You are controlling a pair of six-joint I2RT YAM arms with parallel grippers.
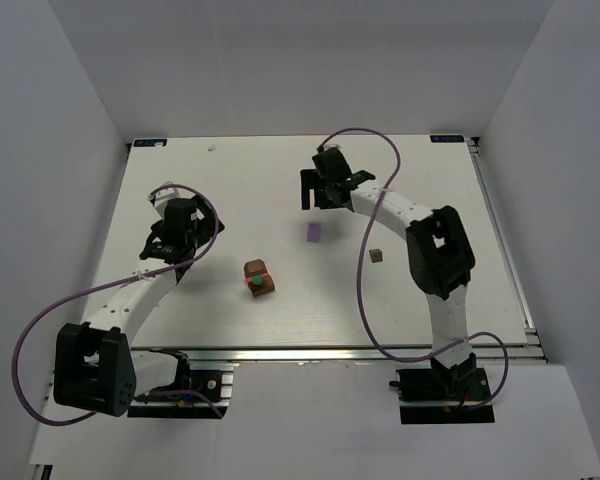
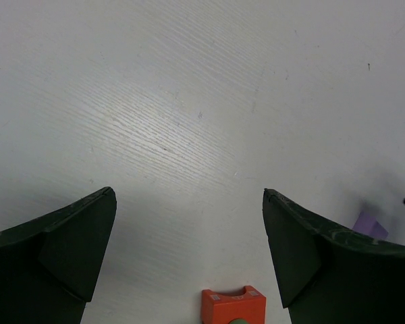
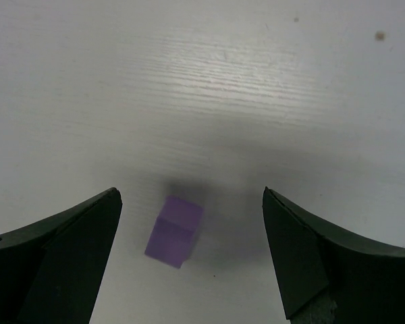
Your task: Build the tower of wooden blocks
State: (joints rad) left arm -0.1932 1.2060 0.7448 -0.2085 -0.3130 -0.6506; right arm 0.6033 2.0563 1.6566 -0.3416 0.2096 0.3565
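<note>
White arms (image 1: 130,295) with black joints are trailing purple cables (image 1: 363,290); the left gripper (image 2: 189,192) and right gripper (image 3: 189,192) are showing dark wedge-shaped fingers (image 3: 67,256).

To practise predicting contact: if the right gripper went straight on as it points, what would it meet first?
Probably the lilac block, lying on the table between the right gripper's open fingers; depth is unclear.

A white table (image 1: 230,190) bears a lilac block (image 1: 315,232), a dark grey-brown block (image 1: 377,255) and a brown-and-red-orange cluster (image 1: 263,284).
</note>
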